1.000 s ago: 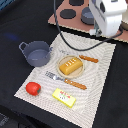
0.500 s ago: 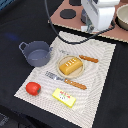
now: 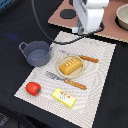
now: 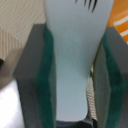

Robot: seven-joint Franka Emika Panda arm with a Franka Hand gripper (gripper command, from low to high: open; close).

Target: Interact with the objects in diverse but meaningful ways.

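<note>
Gripper (image 4: 70, 65) clamped on small white piece (image 4: 75, 55), risen slightly since a second ago, above placemat (image 3: 100, 65) far edge; bread loaf (image 3: 69, 65) mid-mat; carry likely under way

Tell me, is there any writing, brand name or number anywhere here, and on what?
None can be read.
Pale object held between the tool's green pads: dark strokes near one end, too blurred and cut off to tell whether they are letters.
Yellow butter block: faint markings on top, too small to read.
Bread loaf, tomato, pot: no visible text.
</note>
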